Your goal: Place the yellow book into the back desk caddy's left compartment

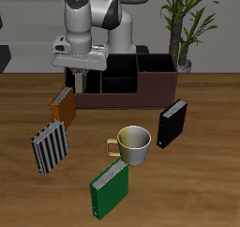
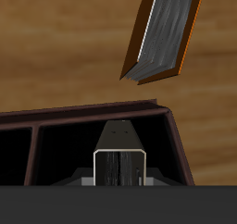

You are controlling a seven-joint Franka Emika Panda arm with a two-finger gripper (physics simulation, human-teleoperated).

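Note:
My gripper (image 1: 80,78) is shut on the yellow book (image 2: 120,165), a thin grey speckled hardcover held upright and seen edge-on in the wrist view. The book is lowered into the left compartment (image 2: 69,154), the dark end section of the back desk caddy (image 1: 155,88). The caddy's reddish-brown rim (image 2: 93,112) runs around the book. In the exterior view the book (image 1: 82,84) is mostly hidden by the gripper and the caddy wall.
An orange-brown book (image 1: 62,107) leans just in front of that caddy end and also shows in the wrist view (image 2: 167,33). A striped book (image 1: 49,146), a mug (image 1: 132,143), a green book (image 1: 110,189) and a black book (image 1: 172,123) stand nearer the front. A plant (image 1: 183,24) stands behind.

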